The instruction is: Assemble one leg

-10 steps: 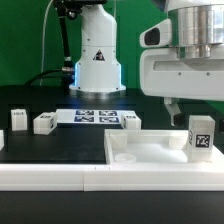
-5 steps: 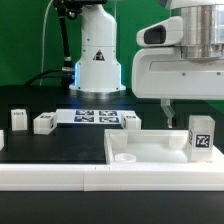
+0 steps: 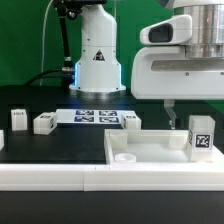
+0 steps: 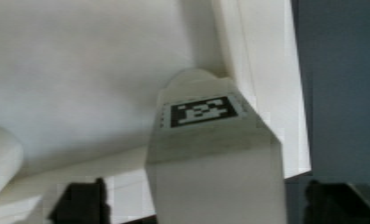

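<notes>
The leg [image 3: 201,135], a small white upright block with a black-and-white tag, stands at the exterior view's right end of the large flat white tray [image 3: 150,148]. My gripper [image 3: 182,106] hangs just above it. In the wrist view the leg [image 4: 208,140] stands between my two dark fingertips [image 4: 79,200], with a gap on each side. The gripper [image 4: 208,205] is open and holds nothing.
Three more small white tagged blocks stand on the black table [image 3: 19,118] [image 3: 43,123] [image 3: 131,121]. The marker board [image 3: 90,116] lies behind them, before the arm's white base [image 3: 97,60]. The tray has a round socket [image 3: 124,157] near its left front corner.
My gripper has closed slightly. The leg and the other parts have not moved.
</notes>
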You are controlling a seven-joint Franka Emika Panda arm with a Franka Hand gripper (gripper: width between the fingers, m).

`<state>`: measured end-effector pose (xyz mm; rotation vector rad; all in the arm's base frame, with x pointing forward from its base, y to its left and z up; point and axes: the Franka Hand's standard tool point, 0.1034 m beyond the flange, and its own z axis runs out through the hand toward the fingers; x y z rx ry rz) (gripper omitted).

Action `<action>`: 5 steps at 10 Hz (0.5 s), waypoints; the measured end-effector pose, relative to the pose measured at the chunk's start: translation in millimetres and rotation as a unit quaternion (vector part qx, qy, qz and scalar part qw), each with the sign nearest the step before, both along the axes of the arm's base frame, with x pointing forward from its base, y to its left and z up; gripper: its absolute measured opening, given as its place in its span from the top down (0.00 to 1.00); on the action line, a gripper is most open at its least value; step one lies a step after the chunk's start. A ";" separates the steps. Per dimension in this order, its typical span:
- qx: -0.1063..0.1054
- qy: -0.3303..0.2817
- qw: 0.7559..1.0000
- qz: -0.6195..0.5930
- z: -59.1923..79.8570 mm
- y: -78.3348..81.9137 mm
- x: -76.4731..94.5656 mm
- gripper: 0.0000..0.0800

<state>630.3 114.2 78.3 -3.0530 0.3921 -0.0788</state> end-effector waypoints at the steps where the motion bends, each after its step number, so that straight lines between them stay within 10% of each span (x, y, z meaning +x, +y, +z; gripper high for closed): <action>1: 0.000 0.000 1.000 0.000 0.0 0.0 0.1 0.54; 5: 0.000 0.000 1.000 -0.010 0.0 -3.1 0.1 0.64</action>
